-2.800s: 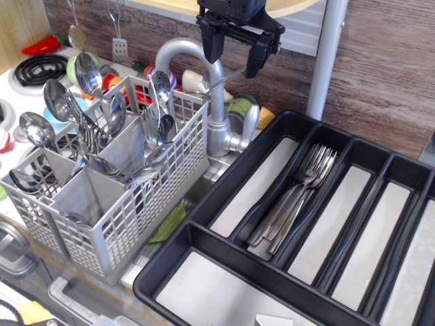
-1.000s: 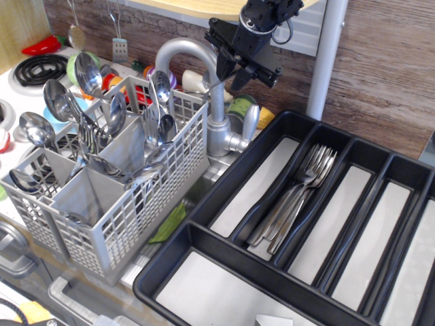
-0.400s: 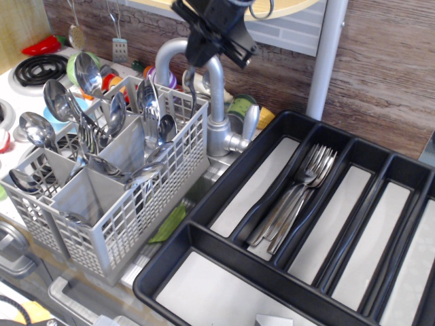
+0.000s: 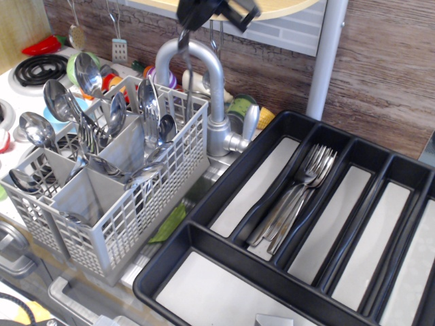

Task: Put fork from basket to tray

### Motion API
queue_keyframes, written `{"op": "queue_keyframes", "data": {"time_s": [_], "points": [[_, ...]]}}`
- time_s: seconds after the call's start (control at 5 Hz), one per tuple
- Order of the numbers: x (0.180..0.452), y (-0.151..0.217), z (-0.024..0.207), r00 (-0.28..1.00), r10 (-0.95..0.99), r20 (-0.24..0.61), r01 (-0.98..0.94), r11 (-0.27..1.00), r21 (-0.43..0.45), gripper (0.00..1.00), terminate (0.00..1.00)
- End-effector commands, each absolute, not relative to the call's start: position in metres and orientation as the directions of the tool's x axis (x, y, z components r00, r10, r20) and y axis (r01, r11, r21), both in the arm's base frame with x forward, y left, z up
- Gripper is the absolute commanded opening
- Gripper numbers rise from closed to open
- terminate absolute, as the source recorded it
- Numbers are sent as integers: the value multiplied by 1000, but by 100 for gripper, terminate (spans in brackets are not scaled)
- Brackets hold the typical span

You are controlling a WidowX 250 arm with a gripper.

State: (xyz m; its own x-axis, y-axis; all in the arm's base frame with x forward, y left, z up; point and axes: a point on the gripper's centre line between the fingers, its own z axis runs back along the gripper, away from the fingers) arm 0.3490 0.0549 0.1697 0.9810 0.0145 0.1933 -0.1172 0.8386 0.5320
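Above basket (image 4: 126, 210), fingers (image 4: 204, 13) (cropped)

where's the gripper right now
The gripper is at the top edge of the view, above the faucet and the basket's back right corner, with a slim piece of cutlery hanging down from it toward the basket.

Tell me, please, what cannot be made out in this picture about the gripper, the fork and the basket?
- Gripper: cut off by the top edge, so open or shut is unclear.
- Fork: a slim steel piece hangs below the gripper; its lower end is lost against the basket wall and the faucet, so its tines cannot be confirmed.
- Basket compartments: their bottoms are hidden by spoons and walls.
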Motion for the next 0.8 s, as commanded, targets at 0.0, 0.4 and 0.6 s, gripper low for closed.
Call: {"op": "queue_keyframes", "data": {"time_s": [0.0, 0.4, 0.6], "points": [[344, 45, 235, 974, 19, 227, -121, 887, 445, 0, 0], [366, 19, 253, 999, 15, 32, -24, 951, 309, 0, 0], [368, -5, 236, 999, -35, -12, 37, 964, 264, 0, 0]]}}
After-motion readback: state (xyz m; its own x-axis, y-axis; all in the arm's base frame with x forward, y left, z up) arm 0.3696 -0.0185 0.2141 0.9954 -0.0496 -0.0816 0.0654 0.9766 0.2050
